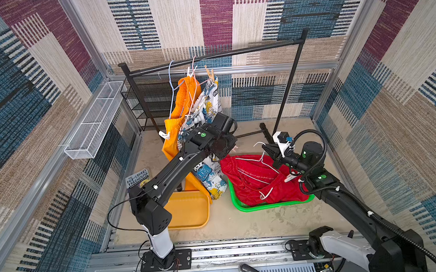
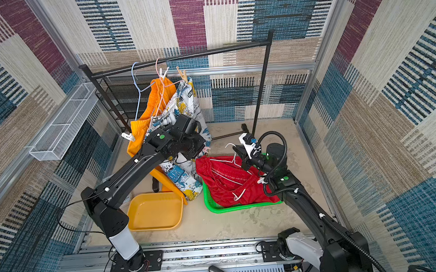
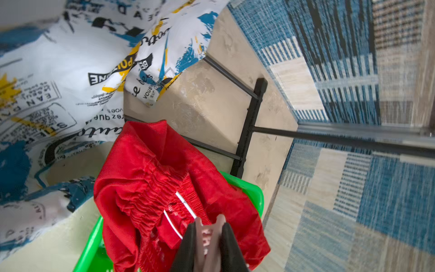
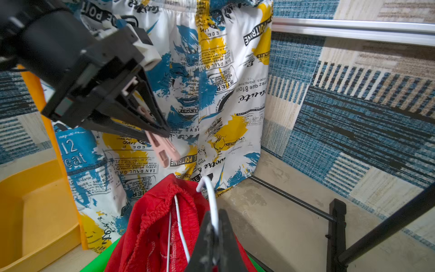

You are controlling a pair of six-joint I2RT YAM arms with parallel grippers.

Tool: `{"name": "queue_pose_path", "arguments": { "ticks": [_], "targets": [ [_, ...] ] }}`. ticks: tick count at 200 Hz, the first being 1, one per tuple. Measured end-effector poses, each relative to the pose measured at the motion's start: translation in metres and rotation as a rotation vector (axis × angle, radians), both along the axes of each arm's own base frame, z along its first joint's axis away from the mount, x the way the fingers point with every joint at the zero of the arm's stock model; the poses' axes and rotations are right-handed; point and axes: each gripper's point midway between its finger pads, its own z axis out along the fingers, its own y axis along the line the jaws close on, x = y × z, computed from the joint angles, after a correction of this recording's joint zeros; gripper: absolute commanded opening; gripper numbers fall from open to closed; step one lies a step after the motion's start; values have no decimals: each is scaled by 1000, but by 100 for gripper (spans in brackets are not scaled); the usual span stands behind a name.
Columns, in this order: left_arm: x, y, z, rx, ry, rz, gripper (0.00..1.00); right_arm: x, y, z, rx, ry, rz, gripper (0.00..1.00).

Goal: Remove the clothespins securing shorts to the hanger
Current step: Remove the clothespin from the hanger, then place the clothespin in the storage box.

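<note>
The left gripper (image 4: 164, 133) is pinching a pale pink clothespin (image 4: 163, 150), jaws nearly together on it. The pin's long axis runs in line with the fingers. Its free end pokes out past the tips, down toward the red shorts (image 1: 251, 180) heaped in the green basket (image 1: 265, 207) at centre right of a top view. We see it touching no cloth, so we judge it free and ready to drop.

The yellow tray (image 1: 187, 215) sits at lower centre-left of the frame, down and left of those jaws and well apart. That's the swing we expect, back toward the arm's own base. The left arm reaches up from the lower left, elbow high, wrist folded over near the basket's left edge.

Meanwhile the right gripper (image 4: 215, 219) is pressed together on the hook of the white hanger (image 4: 213, 195) above the basket, its arm coming in from the lower right corner. A white clothespin (image 1: 290, 177) seems clipped on the red waistband just under that wrist, so the right arm is nearer but busy. Tan clothespins (image 1: 210, 73) wait on the printed shorts (image 4: 211, 82) at upper centre.
</note>
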Motion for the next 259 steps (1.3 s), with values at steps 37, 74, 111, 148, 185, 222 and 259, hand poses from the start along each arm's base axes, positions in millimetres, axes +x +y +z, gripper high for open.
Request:
{"name": "queue_pose_path", "arguments": {
  "ticks": [37,74,111,148,185,222,259],
  "targets": [
    [-24,-4,7,64,-64,-193,11,12,-7,-6,23,48,-69,0],
    [-56,7,-1,159,-109,-345,14,17,-11,-9,37,77,-109,0],
    [-96,22,-21,225,-134,-509,12,20,-14,-11,44,89,-132,0],
    [-141,45,-42,280,-186,-638,13,22,-14,-10,45,94,-138,0],
    [-168,81,-82,358,-182,-662,13,25,-13,-10,42,101,-139,0],
    [-178,121,-127,466,-122,-577,13,26,-13,-11,47,107,-139,0],
    [-171,150,-149,544,-79,-434,13,26,-12,-13,50,114,-136,0]
  ]
}}
